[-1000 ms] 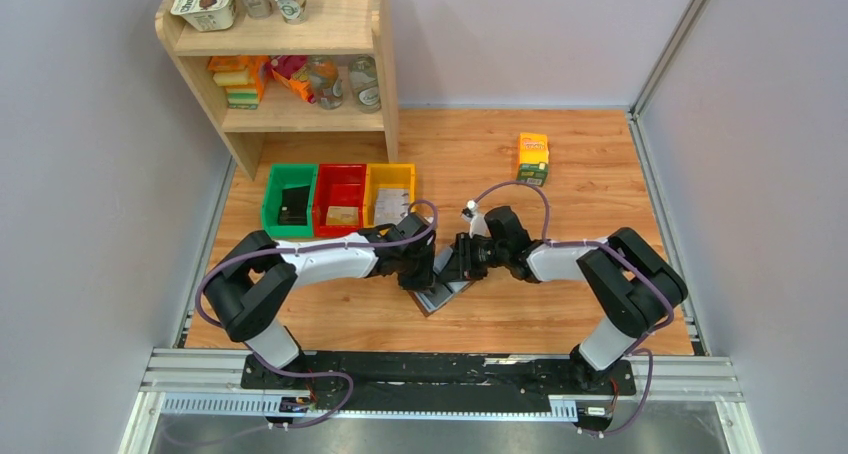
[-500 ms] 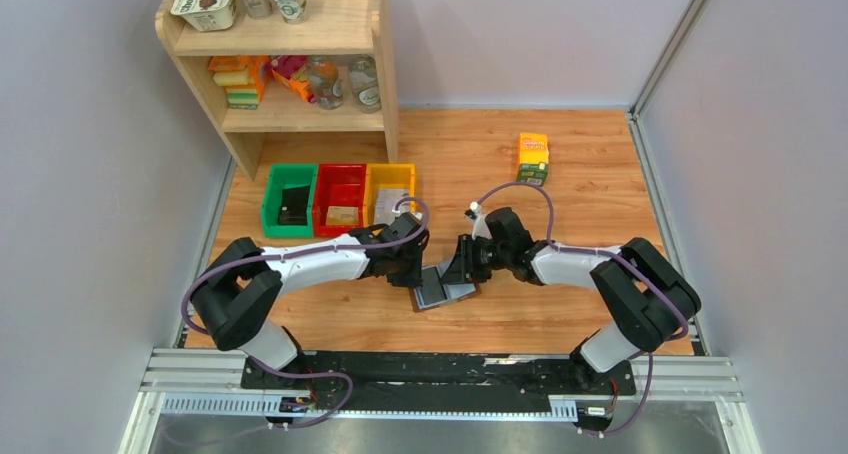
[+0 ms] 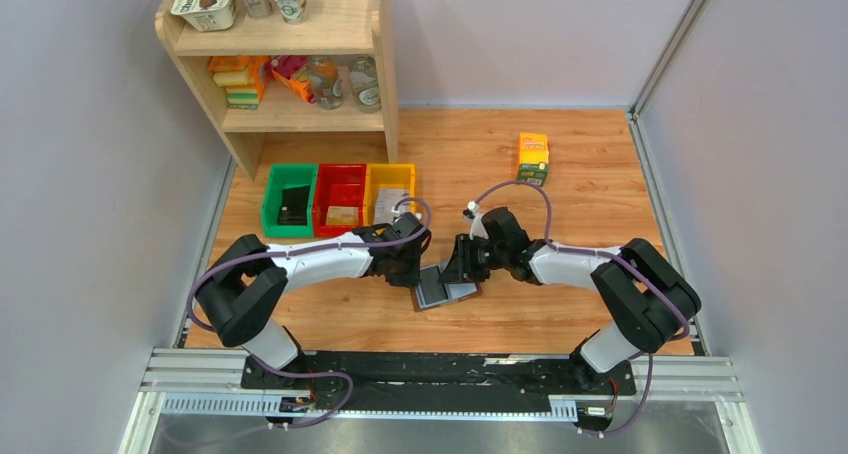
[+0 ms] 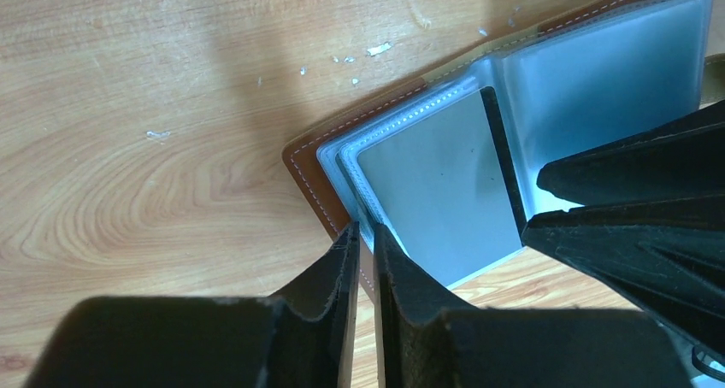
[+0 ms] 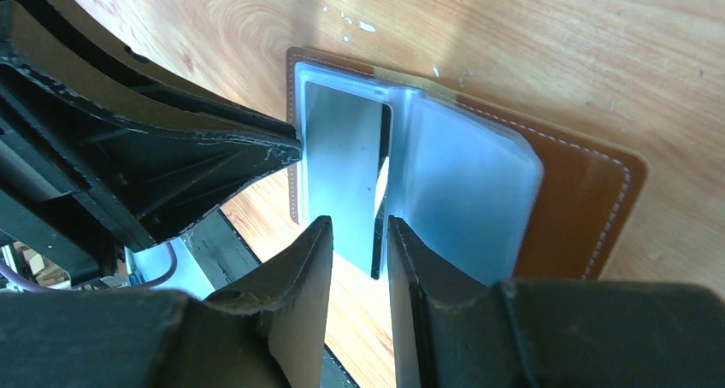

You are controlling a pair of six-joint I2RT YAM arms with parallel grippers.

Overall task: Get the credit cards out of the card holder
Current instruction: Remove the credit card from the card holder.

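I have the card holder (image 3: 447, 295) lying open on the wooden table (image 3: 560, 294), brown cover down and pale sleeves facing up. I place everything else from it. The yellow bin (image 3: 390, 167) sits just beyond it to the left, and the orange carton (image 3: 532, 158) stands well beyond it to the right.

My left gripper (image 3: 419, 275) is at the holder's left edge. In the left wrist view its fingers (image 4: 345, 260) are pressed together with only a thin slit between them, and the left gripper (image 4: 366, 231) is pinching the rim of the sleeve stack where it meets the stitched cover of the card holder (image 4: 308, 176).

My right gripper (image 3: 457, 268) is over the holder's middle fold, coming in from the right. In the right wrist view its fingers (image 5: 318, 251) stand a little apart, and the right gripper (image 5: 357, 226) straddles the dark edge of a credit card (image 5: 342, 174). I can see light between that edge and one finger, so the card is not clamped.

The card's grey face lies over the left page and stays within the holder's (image 5: 581, 208) near edge. From the left wrist the same credit card (image 4: 436, 183) shows flat, its dark edge beside the fold
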